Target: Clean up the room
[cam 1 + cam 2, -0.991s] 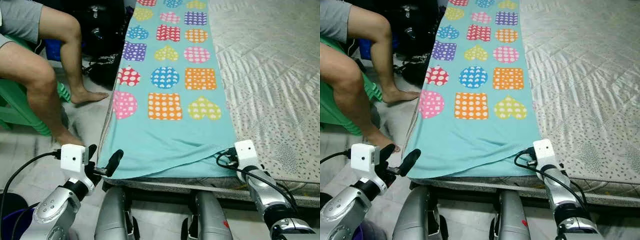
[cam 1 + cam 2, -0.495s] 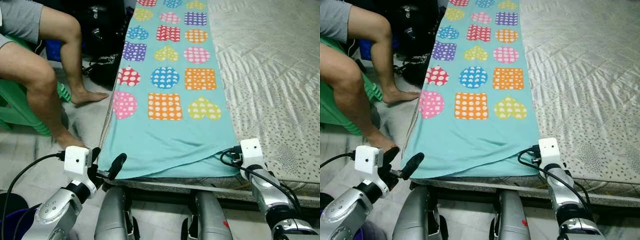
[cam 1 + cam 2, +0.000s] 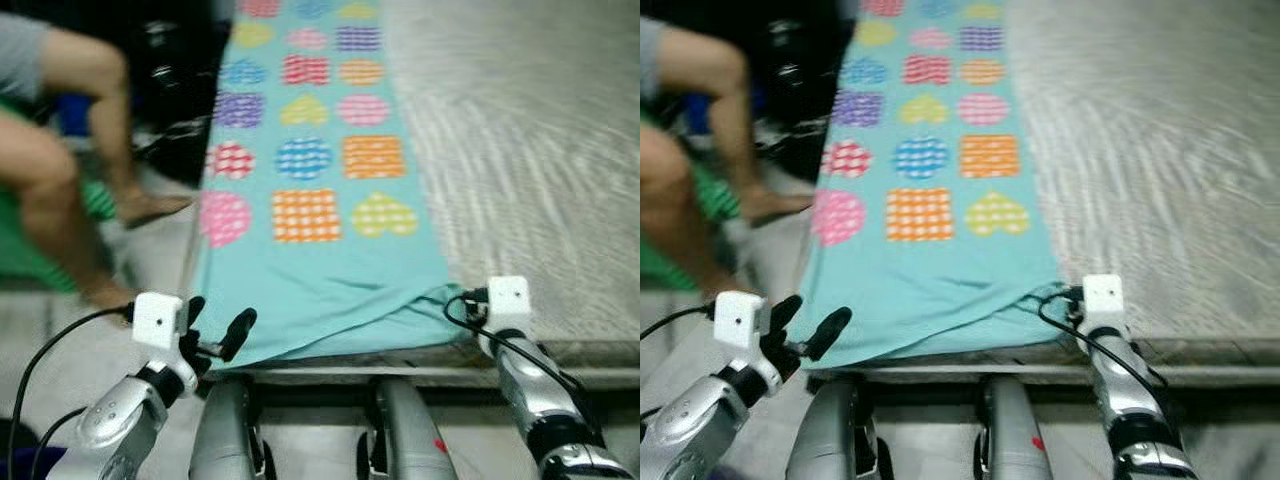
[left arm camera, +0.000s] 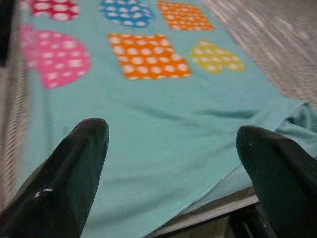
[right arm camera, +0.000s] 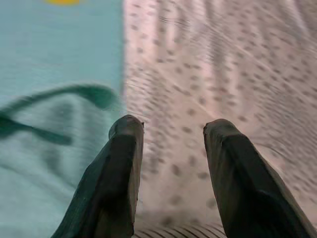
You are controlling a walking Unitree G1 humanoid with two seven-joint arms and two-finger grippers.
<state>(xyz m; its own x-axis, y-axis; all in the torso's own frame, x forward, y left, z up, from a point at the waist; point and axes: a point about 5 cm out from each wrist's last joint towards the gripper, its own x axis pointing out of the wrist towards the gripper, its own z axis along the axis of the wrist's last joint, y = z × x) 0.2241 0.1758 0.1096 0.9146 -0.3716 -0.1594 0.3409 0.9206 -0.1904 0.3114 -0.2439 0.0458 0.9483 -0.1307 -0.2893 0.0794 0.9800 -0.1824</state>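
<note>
Head views: you are standing at the foot of the bed (image 3: 520, 150), with the teal blanket (image 3: 320, 270) lying along its left side, its near edge hanging just over the mattress end; both pictures are blurring.
Left hand (image 3: 212, 328): it is hovering at the blanket's near left corner, fingers apart and holding nothing.
Right hand (image 5: 171, 163): its wrist is sitting by the rumpled near right corner.
Person: a seated person's legs (image 3: 70, 190) are resting on the floor, near the bed's left side.
Left wrist view: the two black fingers (image 4: 74, 163) are framing flat teal cloth, with the corner fold off toward one side.
Right wrist view: the fingers are parted over the dotted mattress cover (image 5: 208, 74), just beside the folded teal corner, touching no cloth.
Doing it well: you are probably lining up to take both near corners; bring the right hand sideways onto the fold, set the left hand lower on the hem, and pinch both before lifting evenly.
Writing: no brand, label or lettering is readable; the blanket is showing only spotted hearts, circles and squares.
</note>
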